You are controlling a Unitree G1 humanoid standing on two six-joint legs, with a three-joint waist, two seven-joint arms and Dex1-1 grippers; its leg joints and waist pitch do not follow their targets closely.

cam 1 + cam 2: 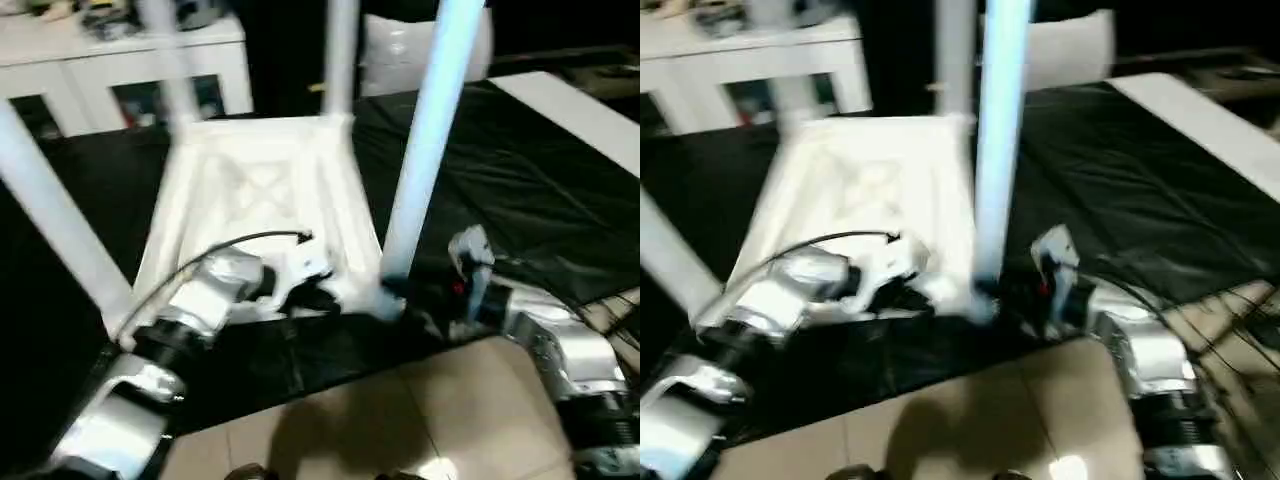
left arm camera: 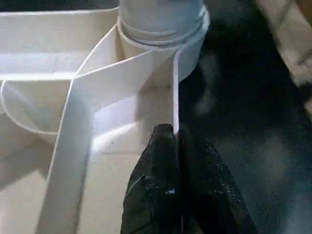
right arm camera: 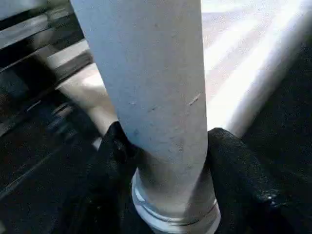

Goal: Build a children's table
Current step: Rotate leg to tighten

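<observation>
Underneath everything, a black sheet [image 1: 520,180] covers the work surface, and the children's table [image 1: 262,200] lies on it upside down, its X-ribbed underside facing up. Four white legs rise from the corner sockets of that top: one at the far corner [image 1: 340,55], one at the far left corner [image 1: 165,60], one leaning out past the near left corner [image 1: 55,215], and the near right leg [image 1: 425,140], which stands just right of the top's near right corner. Behind the tabletop, beyond the sheet, stands a white cabinet [image 1: 130,65]. On the near side of the tabletop, tan floor [image 1: 400,420] shows below the sheet's edge.

At the tabletop's near edge, the left gripper [image 2: 176,146] has its two black fingers pressed together on the thin upright rim wall of the top, right beside the near right socket. At the foot of the near right leg, the right gripper [image 3: 163,161] stands nearly closed, its black fingers [image 3: 234,170] flanking the leg's base just above the ringed collar where it enters the socket, both sides touching the leg.
</observation>
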